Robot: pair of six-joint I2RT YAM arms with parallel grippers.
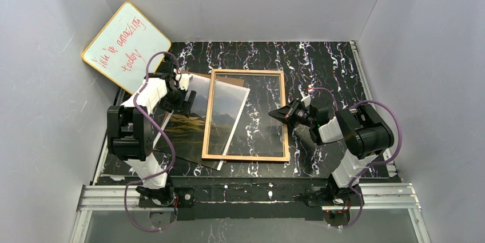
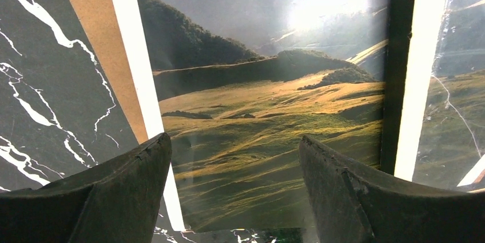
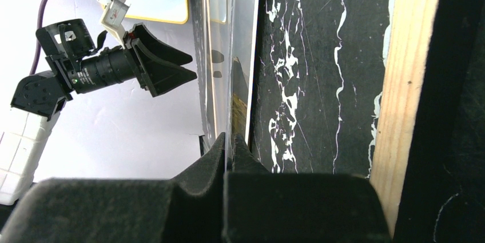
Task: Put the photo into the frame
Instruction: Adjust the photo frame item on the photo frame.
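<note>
The frame (image 1: 246, 156) lies wood side up in the middle of the tabletop (image 1: 326, 66), its left rail over the photo (image 1: 189, 131). The right tool (image 1: 280, 115), pressed together, reaches over the frame's right rail and grips the edge of the clear sheet. The left tool (image 2: 234, 140) hangs spread above the photo. A whiteboard (image 1: 126, 46) leans at far left.

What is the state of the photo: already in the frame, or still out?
Out. The photo lies askew, partly under the frame; its left part sticks out past the frame's left rail.
</note>
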